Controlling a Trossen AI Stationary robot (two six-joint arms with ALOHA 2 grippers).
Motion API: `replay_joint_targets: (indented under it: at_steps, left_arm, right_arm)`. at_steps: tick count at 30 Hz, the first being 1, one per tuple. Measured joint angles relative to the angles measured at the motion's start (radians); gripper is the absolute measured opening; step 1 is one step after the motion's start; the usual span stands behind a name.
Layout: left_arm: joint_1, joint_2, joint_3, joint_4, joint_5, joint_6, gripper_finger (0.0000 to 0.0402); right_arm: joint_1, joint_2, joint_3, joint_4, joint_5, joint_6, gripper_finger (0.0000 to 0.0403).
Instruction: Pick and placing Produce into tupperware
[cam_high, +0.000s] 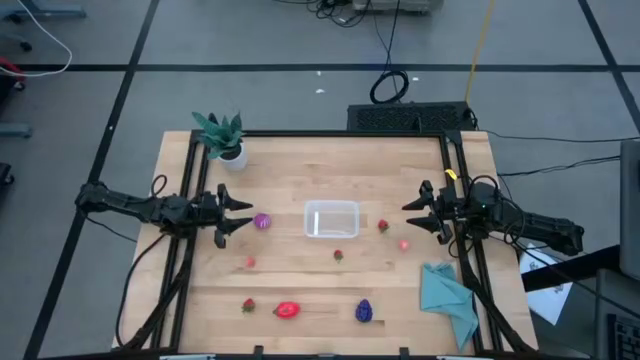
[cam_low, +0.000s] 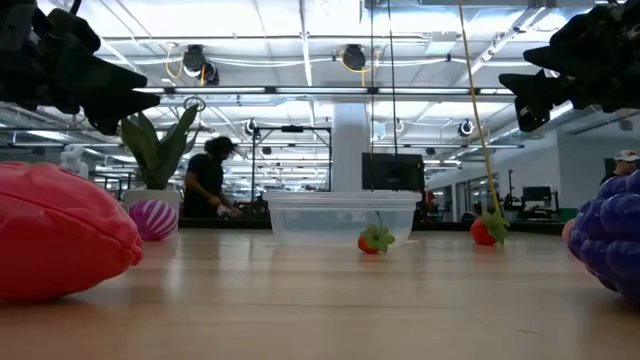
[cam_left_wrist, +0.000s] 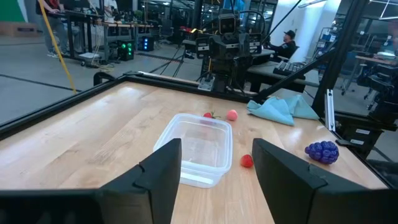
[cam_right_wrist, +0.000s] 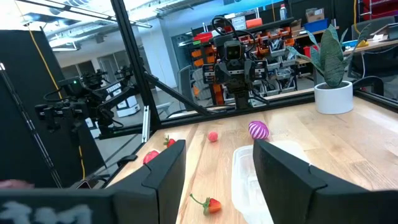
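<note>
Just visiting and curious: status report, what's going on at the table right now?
Left gripper and right gripper open, empty, flanking the tupperware. Tupperware empty. Produce scattered: magenta ball nearest left gripper. Nothing blocking.

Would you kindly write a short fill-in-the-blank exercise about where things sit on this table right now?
1. The tupperware holds ____ pieces of produce.
2. The magenta ball lies nearest the ____ gripper.
3. The teal cloth lies on the ____ arm's side of the table.
4. The fingers of the right gripper are ____.

Missing words: no; left; right; open
</note>
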Motion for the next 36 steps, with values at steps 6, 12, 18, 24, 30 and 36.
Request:
replay_joint_targets:
  at_steps: [6, 12, 18, 24, 30, 36]
  left_arm:
    - [0.0, 0.0, 0.0, 0.0, 0.0, 0.0, 0.0202]
    - [0.0, 0.0, 0.0, 0.0, 0.0, 0.0, 0.0202]
    - [0.0, 0.0, 0.0, 0.0, 0.0, 0.0, 0.0202]
    - [0.0, 0.0, 0.0, 0.0, 0.0, 0.0, 0.0202]
    - [0.0, 0.0, 0.0, 0.0, 0.0, -0.041, 0.0202]
    - [0.0, 0.0, 0.0, 0.005, 0.0, -0.229, 0.0202]
  right_arm:
    - [0.0, 0.0, 0.0, 0.0, 0.0, 0.0, 0.018]
    - [0.0, 0.0, 0.0, 0.0, 0.0, 0.0, 0.018]
    - [0.0, 0.0, 0.0, 0.0, 0.0, 0.0, 0.018]
    - [0.0, 0.0, 0.0, 0.0, 0.0, 0.0, 0.018]
    - [0.0, 0.0, 0.0, 0.003, 0.03, 0.043, 0.018]
    - [0.0, 0.0, 0.0, 0.055, 0.03, 0.079, 0.018]
